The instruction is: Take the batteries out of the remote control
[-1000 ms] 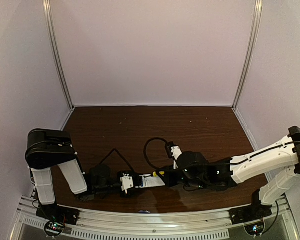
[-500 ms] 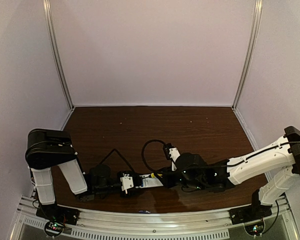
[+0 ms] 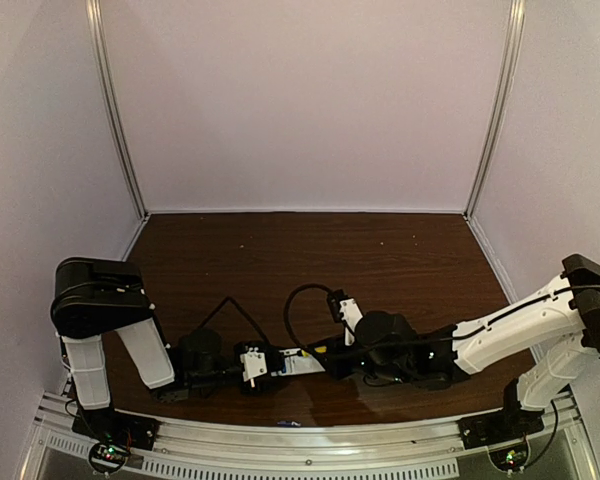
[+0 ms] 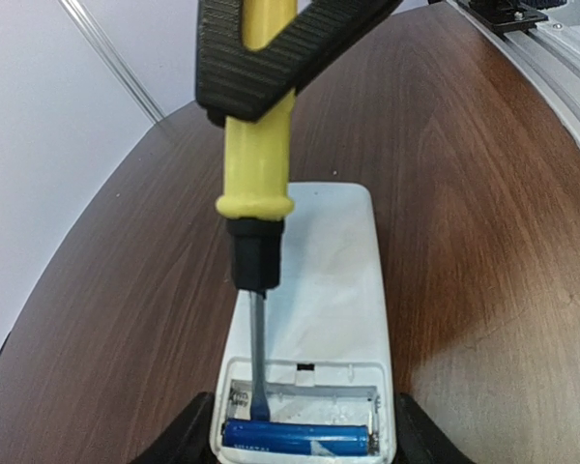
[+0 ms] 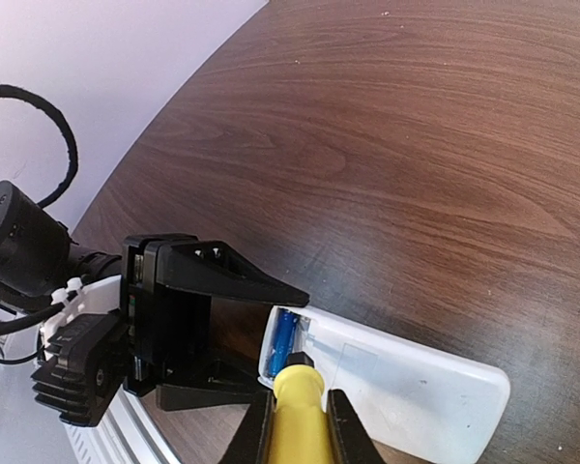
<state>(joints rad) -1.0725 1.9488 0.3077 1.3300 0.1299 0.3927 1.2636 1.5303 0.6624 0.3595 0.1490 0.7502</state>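
The white remote control (image 4: 319, 280) lies flat on the table with its battery bay open and facing up. My left gripper (image 4: 304, 443) is shut on the bay end; its black fingers (image 4: 179, 443) press both sides. One blue battery (image 4: 295, 437) lies in the nearest slot. The slot beside it shows no cell. My right gripper (image 5: 300, 440) is shut on the yellow-handled screwdriver (image 4: 256, 145). The screwdriver's blade tip (image 4: 258, 404) rests in that slot against the battery. In the top view both grippers meet over the remote (image 3: 300, 362). The right wrist view shows the remote (image 5: 406, 387) and battery (image 5: 282, 340).
A tiny blue object (image 3: 288, 424) lies by the front metal rail (image 3: 380, 440); I cannot tell what it is. Black cables loop over the table behind the grippers (image 3: 298, 300). The dark wood table (image 3: 310, 250) is walled by pale panels.
My right arm has slid a little to the left, bringing the screwdriver further along the remote toward my left gripper. My left arm has not moved.
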